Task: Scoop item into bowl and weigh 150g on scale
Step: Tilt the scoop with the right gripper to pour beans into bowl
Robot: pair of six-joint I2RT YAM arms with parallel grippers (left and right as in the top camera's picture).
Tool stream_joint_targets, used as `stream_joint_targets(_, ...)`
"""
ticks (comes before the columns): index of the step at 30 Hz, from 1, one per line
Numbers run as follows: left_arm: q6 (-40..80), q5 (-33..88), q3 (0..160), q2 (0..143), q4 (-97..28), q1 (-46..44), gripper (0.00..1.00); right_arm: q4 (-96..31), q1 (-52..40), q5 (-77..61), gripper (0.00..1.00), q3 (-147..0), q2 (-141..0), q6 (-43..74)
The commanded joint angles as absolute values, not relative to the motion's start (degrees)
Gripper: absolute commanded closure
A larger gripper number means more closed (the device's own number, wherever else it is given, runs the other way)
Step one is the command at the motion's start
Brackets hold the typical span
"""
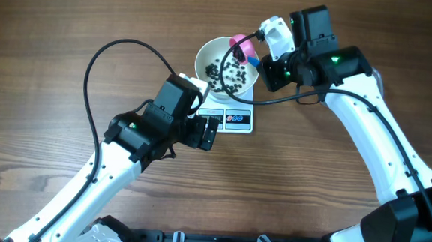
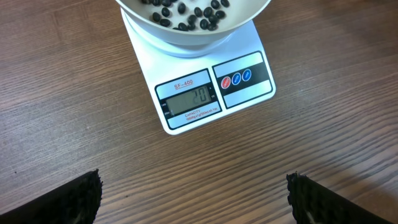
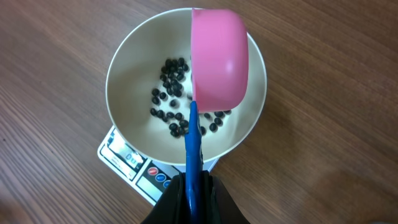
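Scooping stage, early in the weighing. The bowl (image 3: 130, 93) sits on the scale (image 2: 189, 99), directly ahead of the right fingers (image 3: 171, 208), which are clamped narrowly on the blue handle (image 3: 194, 149) of a pink scoop (image 3: 217, 59). A thin scatter of black beads (image 3: 171, 99) lies on the bowl's floor, leaving much of the white bare. The scale's display, seen from the left wrist, appears to read about twenty, though the digits are faint; judged against the target, most of the weight remains to be added, so several further scoops are likely needed, followed by fine adjustment near the mark. The scoop's long axis runs straight out from the right fingers, crossing the bowl's near rim, with the cup at the far end above the far half of the bowl. The cup shows its rounded outer shell to the wrist camera, so its mouth is turned away and downward toward the bowl's inside. The left fingers (image 2: 74, 199) stand wide and hold nothing; the scale lies ahead of them on the wooden surface (image 2: 62, 93), apart from both tips.
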State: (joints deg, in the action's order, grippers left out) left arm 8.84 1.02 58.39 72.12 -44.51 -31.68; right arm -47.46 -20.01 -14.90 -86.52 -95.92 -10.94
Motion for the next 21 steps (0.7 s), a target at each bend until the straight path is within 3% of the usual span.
stream_joint_targets(1, 8.1, 1.5, 57.6, 72.2, -44.4, -31.2, 0.0, -47.2, -21.7, -11.3, 0.96, -88.3, -93.8, -15.2)
stream_joint_targets(21, 8.1, 1.5, 57.6, 72.2, -44.4, -31.2, 0.0, -45.5, -23.0, -9.6, 0.96, -88.3, -93.8, -28.4)
